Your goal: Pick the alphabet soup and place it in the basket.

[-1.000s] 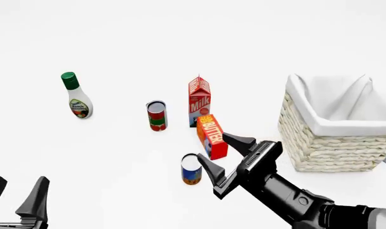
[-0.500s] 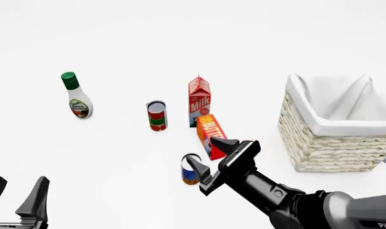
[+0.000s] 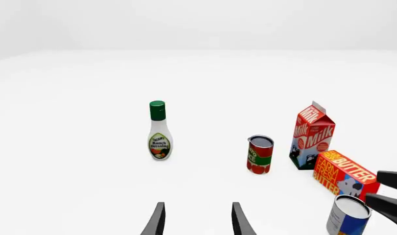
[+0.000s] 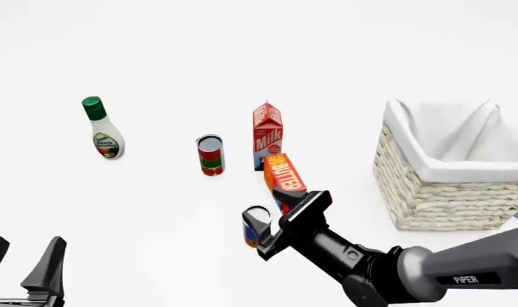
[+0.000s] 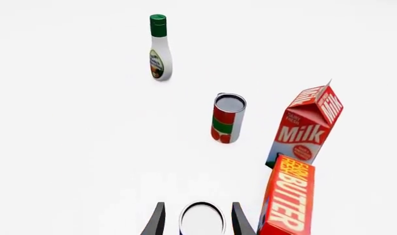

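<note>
The alphabet soup (image 4: 254, 225) is a small can with a silver top and a blue label, standing upright just in front of the butter box. My right gripper (image 4: 272, 222) is open, with one finger on each side of the can. In the right wrist view the can's silver top (image 5: 202, 221) lies between the two fingers (image 5: 157, 221). The left wrist view shows the same can (image 3: 347, 218) with the right fingers (image 3: 389, 206) beside it. The cream wicker basket (image 4: 447, 192) with its white lining stands at the right. My left gripper (image 4: 27, 246) is open and empty at the near left.
An orange butter box (image 4: 282, 174) lies right behind the soup, close to the upper right finger. A milk carton (image 4: 268, 134) stands behind it, a red and green can (image 4: 210, 155) to its left, and a dressing bottle (image 4: 103, 131) at the far left.
My right gripper has moved left and forward, from beside the soup can to straddling it, still open. The left gripper has not moved.
</note>
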Motion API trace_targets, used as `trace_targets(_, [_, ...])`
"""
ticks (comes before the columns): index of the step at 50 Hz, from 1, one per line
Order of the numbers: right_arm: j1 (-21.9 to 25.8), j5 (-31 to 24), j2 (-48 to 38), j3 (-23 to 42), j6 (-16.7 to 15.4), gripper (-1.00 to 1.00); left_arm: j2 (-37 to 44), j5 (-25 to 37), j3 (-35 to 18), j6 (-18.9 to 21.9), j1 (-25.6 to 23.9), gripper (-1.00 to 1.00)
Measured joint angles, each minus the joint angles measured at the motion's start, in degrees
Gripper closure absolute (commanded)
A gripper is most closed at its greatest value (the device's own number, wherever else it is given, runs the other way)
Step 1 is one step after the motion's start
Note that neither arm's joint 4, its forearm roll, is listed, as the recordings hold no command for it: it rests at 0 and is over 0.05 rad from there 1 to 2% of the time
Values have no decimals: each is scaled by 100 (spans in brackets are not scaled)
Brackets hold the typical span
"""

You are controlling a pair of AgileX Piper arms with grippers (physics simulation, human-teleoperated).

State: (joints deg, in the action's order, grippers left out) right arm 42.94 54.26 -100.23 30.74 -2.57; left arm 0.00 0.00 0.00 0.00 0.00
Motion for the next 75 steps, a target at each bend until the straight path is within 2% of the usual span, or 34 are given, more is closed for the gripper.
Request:
trace_targets(25, [-135,85,-648,310,96,-100,0,0,0,0,0,-100])
trace_targets(75, [-106,229,-1491,723,310,-100,0,0,0,0,0,-100])
